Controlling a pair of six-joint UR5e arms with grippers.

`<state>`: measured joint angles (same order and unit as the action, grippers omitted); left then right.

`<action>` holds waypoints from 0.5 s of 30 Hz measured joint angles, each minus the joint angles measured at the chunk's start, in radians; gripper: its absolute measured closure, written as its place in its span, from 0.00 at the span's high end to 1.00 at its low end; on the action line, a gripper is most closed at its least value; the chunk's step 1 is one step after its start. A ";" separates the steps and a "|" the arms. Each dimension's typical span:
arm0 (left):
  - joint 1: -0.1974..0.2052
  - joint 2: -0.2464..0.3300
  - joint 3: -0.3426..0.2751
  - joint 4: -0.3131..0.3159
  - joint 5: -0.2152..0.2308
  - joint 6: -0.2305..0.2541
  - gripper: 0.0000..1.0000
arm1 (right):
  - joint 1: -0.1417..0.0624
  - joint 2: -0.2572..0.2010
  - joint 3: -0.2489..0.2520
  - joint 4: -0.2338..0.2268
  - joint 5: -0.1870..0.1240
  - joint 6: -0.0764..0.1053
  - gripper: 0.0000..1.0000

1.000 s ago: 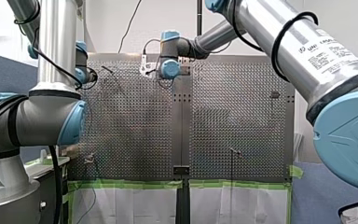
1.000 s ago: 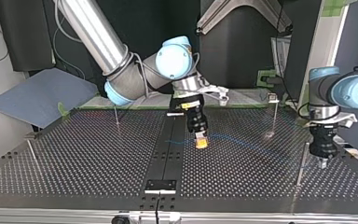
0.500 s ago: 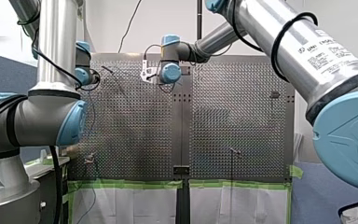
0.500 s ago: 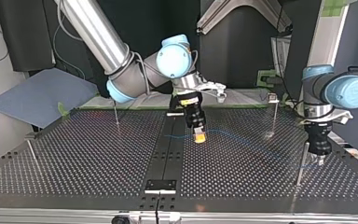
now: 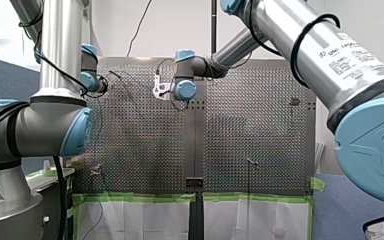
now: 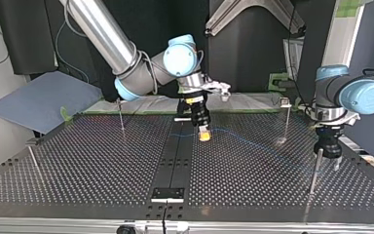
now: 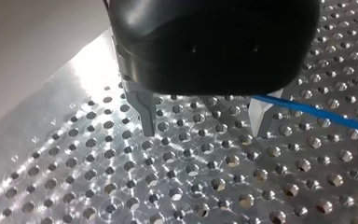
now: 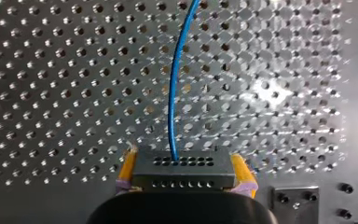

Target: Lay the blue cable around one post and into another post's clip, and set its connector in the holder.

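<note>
My right tool (image 8: 184, 156) is closed on the connector (image 8: 184, 175). In the right wrist view its two yellow pads (image 8: 127, 168) press against the short ends of the dark grey block, which sits square between them, its rows of small holes facing the camera. The blue cable (image 8: 172, 93) leaves the middle of the connector's far edge and runs straight ahead of the tool over the perforated worktop (image 8: 51, 93), bending gently to one side as it goes. A small screwed-down plate (image 8: 292, 200) lies on the worktop just beside the tool.

In the top view this tool hangs over the middle of the worktop, close to the dark centre strip (image 6: 173, 161), with its pads pointing down and held well above the surface. From there the cable runs above the worktop toward the view's right, passing near a thin post with a clip-like head (image 6: 286, 117) and ending close to a plain post (image 6: 314, 170).

My left tool (image 7: 205, 133) stands beside that plain post. In the left wrist view its fingers (image 7: 147, 116) are spread wide, with only bare worktop between them, so it holds nothing. The cable lies outside the gap, running above the worktop, across the top of the paler finger and off to the right; I cannot tell whether it touches that finger.
</note>
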<state>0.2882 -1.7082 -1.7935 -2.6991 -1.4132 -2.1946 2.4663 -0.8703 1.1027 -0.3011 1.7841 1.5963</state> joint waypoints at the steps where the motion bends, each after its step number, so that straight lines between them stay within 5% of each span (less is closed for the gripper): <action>1: 0.000 0.000 0.000 -0.002 0.001 -0.008 1.00 | -0.002 0.000 0.008 -0.008 0.002 -0.001 0.00; 6: -0.001 0.000 0.000 -0.005 0.008 -0.050 1.00 | -0.011 -0.001 0.057 -0.057 0.020 -0.004 0.00; 11: -0.004 -0.006 0.000 0.001 0.017 -0.076 1.00 | -0.013 0.000 0.103 -0.103 0.033 0.014 0.00; 15: -0.009 -0.030 0.000 0.001 0.023 -0.080 1.00 | -0.017 0.001 0.141 -0.141 0.043 0.000 0.00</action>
<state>0.2792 -1.7386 -1.7934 -2.6984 -1.3905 -2.2741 2.4497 -0.8697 1.2440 -0.4423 1.8271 1.5961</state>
